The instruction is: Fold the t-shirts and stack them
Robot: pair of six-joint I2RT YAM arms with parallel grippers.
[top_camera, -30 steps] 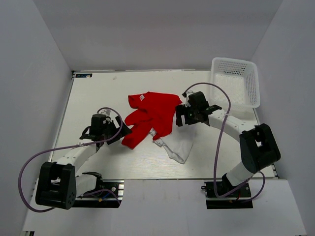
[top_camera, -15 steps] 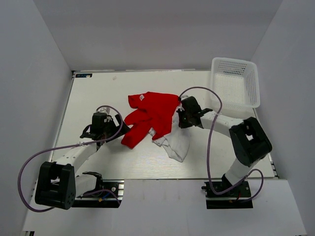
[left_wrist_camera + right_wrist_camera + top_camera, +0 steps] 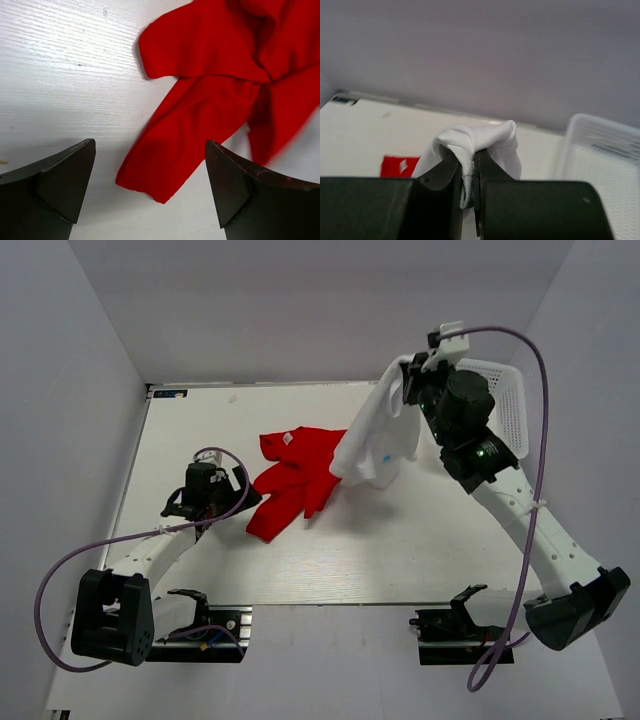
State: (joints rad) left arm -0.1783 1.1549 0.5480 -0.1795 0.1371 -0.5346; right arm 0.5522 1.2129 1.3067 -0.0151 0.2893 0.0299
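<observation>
Barely begun, judging by the layout. No fold made, no stack started. Left to do for both garments: spreading flat, folding, then piling one on the other.

Clamped in the right gripper (image 3: 468, 172): a bunched ridge of the white t-shirt (image 3: 375, 445), with the jaws almost together and only the pinched cloth between them. Held high in the upper right of the top view, just to the left of the white lattice basket (image 3: 505, 410). Draped downward in loose, rumpled folds, ending over or against the right edge of the red t-shirt (image 3: 295, 480); impossible to tell from above whether touching or just clear.

Heaped at the centre of the white table (image 3: 200, 430): the red t-shirt, unfolded and twisted, with a long strip trailing toward the lower left. Small white neck tag (image 3: 288, 439) showing near its top edge.

Hovering low at that trailing end: the left gripper (image 3: 150, 144), jaws wide apart and holding nothing. Red tip framed between the two black fingers in the left wrist view.

Soft matte knit on both shirts, limp enough to sag and crease under its own weight. Saturated red with broad, smooth rolls; white with tighter wrinkles at the pinch. Fine grain lines across the painted tabletop. Rigid moulded plastic for the basket, pierced in a regular grid. Hard, dark, angular fingers on both grippers.
</observation>
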